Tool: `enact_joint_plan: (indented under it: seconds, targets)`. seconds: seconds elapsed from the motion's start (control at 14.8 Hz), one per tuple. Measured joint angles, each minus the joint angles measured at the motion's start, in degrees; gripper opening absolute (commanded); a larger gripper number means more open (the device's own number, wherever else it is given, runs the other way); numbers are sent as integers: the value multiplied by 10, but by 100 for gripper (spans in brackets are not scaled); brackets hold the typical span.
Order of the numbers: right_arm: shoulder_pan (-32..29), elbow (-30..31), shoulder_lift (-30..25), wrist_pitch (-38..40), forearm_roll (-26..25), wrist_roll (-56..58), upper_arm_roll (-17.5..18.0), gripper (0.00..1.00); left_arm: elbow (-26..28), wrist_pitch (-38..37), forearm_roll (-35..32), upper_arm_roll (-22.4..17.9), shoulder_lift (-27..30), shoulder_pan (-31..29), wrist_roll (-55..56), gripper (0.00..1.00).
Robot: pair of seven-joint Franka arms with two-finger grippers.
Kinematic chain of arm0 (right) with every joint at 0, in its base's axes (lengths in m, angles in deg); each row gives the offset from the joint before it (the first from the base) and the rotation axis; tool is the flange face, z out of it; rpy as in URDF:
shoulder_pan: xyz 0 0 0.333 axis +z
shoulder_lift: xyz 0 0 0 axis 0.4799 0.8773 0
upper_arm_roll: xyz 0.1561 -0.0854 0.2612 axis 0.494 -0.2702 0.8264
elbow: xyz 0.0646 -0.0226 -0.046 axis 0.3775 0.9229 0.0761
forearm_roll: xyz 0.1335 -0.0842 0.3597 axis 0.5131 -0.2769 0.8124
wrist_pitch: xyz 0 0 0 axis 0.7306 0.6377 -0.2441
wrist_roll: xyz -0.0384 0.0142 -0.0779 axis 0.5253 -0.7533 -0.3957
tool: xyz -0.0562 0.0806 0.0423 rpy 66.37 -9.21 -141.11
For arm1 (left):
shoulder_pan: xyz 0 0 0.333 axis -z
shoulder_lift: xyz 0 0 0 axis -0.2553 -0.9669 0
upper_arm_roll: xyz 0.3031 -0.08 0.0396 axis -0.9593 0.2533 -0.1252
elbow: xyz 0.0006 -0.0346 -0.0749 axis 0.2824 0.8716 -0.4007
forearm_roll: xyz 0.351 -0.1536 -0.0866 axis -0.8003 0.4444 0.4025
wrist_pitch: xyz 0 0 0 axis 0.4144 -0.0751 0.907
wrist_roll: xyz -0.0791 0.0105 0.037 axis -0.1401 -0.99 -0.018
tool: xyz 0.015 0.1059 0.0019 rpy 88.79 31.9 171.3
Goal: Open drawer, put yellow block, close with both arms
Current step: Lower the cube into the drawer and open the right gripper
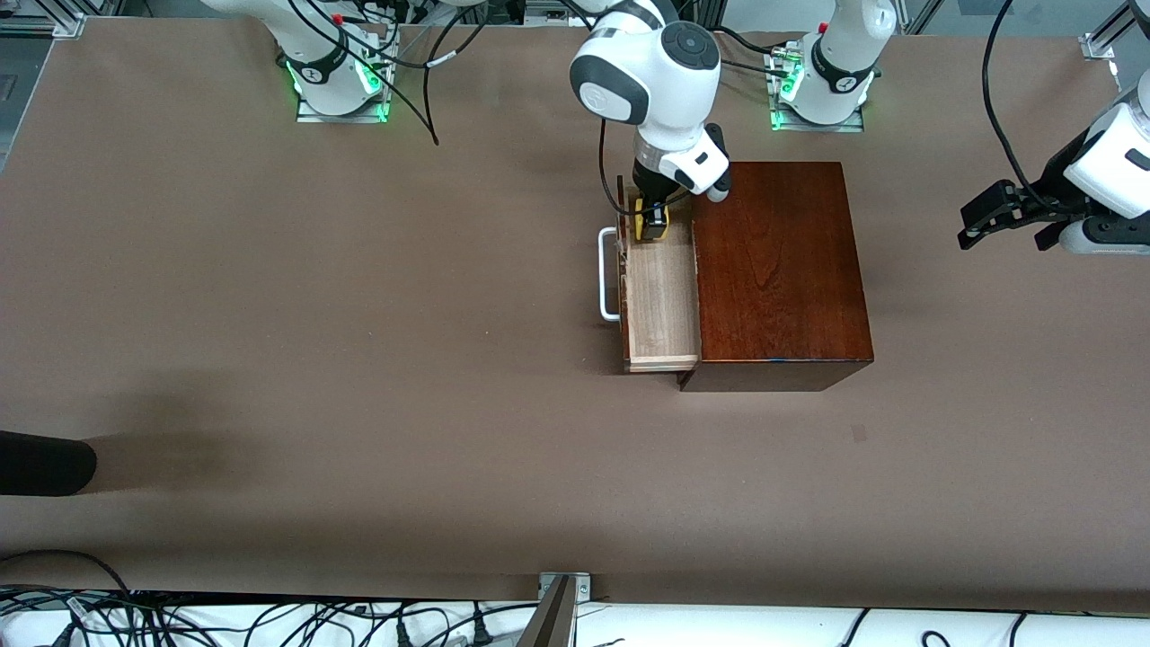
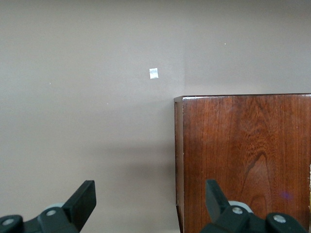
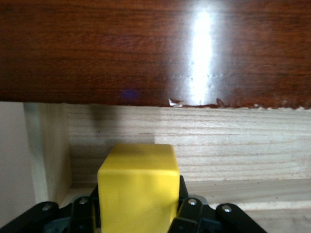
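The mahogany box (image 1: 777, 270) stands mid-table. Its drawer (image 1: 663, 301) is pulled open toward the right arm's end, white handle (image 1: 608, 274) outermost. My right gripper (image 1: 652, 225) is down in the drawer's end farther from the front camera, shut on the yellow block (image 1: 649, 226). In the right wrist view the block (image 3: 138, 184) sits between the fingers (image 3: 192, 213), near the drawer's pale corner (image 3: 48, 145). My left gripper (image 1: 975, 225) hangs open and empty over the table at the left arm's end, beside the box. The left wrist view shows its fingers (image 2: 82, 199) spread and the box (image 2: 243, 155).
A dark rounded object (image 1: 45, 463) pokes in at the table's edge at the right arm's end, near the front camera. A small white speck (image 2: 153, 73) lies on the table by the box. Cables (image 1: 269, 620) run along the front edge.
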Motion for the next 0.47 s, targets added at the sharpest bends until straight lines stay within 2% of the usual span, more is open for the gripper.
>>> enact_joint_plan:
  seconds: [0.47]
  targets:
    - [0, 0, 23, -11, -17, 5, 0, 0, 0, 0, 0, 0, 0, 0, 0, 100]
